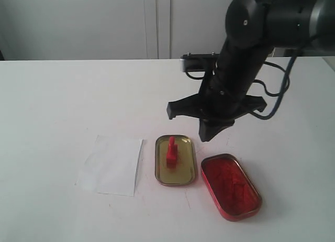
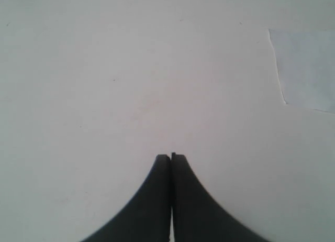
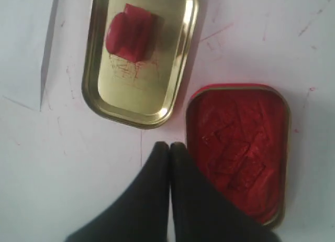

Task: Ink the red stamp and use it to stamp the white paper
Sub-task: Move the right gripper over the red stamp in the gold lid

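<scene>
Red stamp [image 1: 171, 150]: upright in gold tin [image 1: 178, 175], knob up, long axis vertical. Right gripper [image 1: 208, 133]: jaws pressed together, empty, raised beside tin, clear of stamp. Left gripper [image 2: 171, 157]: likewise closed, empty. White paper [image 1: 111, 164]: flat, on tin's other side.

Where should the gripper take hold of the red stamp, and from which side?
Grip the red stamp by its thin handle, from above: it stands upright, base down, in the gold tin, whose raised rim likely blocks a low side approach.

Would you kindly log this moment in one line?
right gripper: shut, empty | left gripper: shut, empty | red stamp: upright in gold tin | white paper: lying flat
</scene>
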You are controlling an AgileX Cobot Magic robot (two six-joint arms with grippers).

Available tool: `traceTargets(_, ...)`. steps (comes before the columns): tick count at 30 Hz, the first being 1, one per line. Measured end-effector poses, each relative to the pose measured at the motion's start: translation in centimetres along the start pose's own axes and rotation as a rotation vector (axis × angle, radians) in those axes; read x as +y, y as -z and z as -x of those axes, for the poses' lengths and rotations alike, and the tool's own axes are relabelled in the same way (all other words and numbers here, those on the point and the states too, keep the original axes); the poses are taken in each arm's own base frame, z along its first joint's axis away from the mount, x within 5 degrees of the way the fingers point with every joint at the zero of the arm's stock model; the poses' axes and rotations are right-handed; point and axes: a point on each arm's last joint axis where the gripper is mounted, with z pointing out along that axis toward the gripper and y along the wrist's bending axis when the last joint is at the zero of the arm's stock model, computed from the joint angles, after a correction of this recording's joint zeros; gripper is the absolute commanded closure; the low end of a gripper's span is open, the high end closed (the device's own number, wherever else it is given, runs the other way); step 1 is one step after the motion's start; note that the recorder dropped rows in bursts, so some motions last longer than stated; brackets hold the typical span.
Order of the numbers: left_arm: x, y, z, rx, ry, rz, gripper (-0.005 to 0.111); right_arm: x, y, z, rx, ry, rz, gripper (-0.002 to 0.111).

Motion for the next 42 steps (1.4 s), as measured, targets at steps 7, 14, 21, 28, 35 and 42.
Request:
traceTargets(7,0.0,0.0,0.0,0.000,0.000,0.000,0.107,2.5,-1.4,0.9,0.000,-0.024,-0.003,0.108)
traceTargets(14,0.0,0.0,0.0,0.000,0.000,0.000,0.107,4.2,-2.2,1.6,-0.043,-0.108,-0.017,0.108)
traceTargets(21,0.0,0.0,0.0,0.000,-0.002,0.001,0.107,6.1,-3.1,1.8,-0.064,-0.167,-0.011,0.108)
traceTargets(28,0.0,0.0,0.0,0.000,-0.002,0.001,0.107,7.4,-2.8,2.1,-0.101,-0.196,-0.016,0.108)
traceTargets(35,0.0,0.0,0.0,0.000,-0.002,0.001,0.107,7.4,-3.3,2.0,-0.092,-0.186,-0.056,0.108)
traceTargets(42,0.0,0.0,0.0,0.000,-0.002,0.001,0.107,7.2,-3.5,2.2,-0.107,-0.206,-0.084,0.093)
